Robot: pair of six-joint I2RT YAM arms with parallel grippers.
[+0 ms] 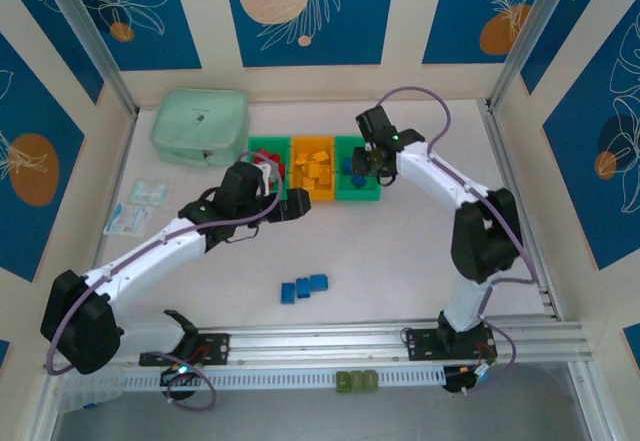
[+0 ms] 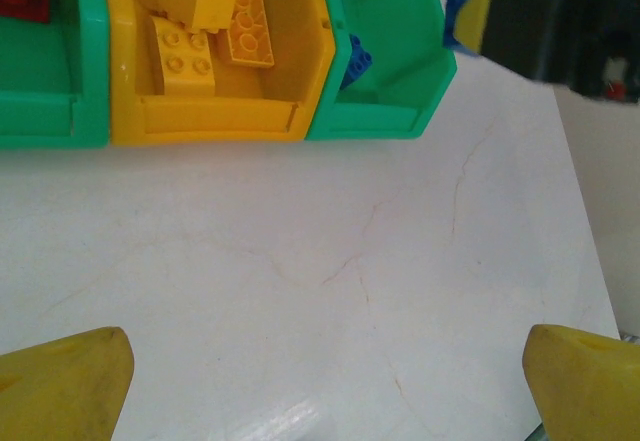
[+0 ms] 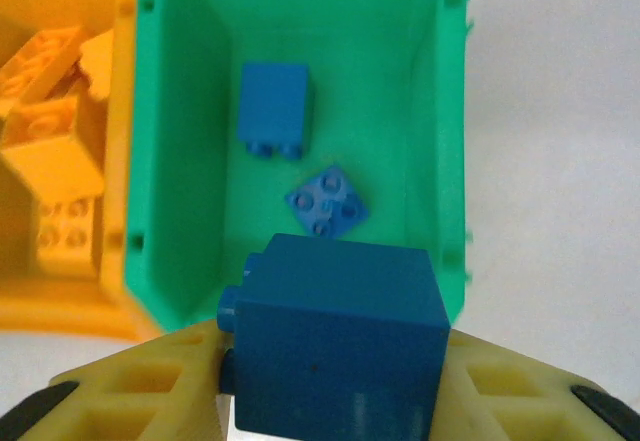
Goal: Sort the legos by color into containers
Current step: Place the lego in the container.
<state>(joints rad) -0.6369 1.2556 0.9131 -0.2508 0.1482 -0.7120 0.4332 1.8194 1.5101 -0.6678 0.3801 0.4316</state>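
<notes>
The right gripper (image 3: 335, 401) squeezes its yellow plastic fingers (image 3: 130, 391) on a chunky square blue plastic brick (image 3: 340, 331), held over the smooth green plastic box on the right (image 3: 440, 111). Two smaller blue bricks (image 3: 275, 109) lie inside that box. The left gripper (image 2: 325, 381) is spread wide and holds nothing. It hangs over the smooth white table (image 2: 300, 261), in front of the yellow plastic box (image 2: 215, 121) of bumpy yellow bricks (image 2: 185, 56). Three more blue bricks (image 1: 303, 287) sit on the table near the arms.

Green rectangular plastic bin (image 3: 180, 161): smooth, semi-gloss walls. Blue moulded plastic brick (image 3: 335, 346): matt, faintly scuffed. White tabletop (image 2: 250, 311): smooth, hairline-cracked, sheen at 6 o'clock. Mint-green lidded box (image 1: 200, 126), 10 o'clock: hard plastic. Silver base rail (image 1: 350, 341), 6 o'clock: bare metal.
</notes>
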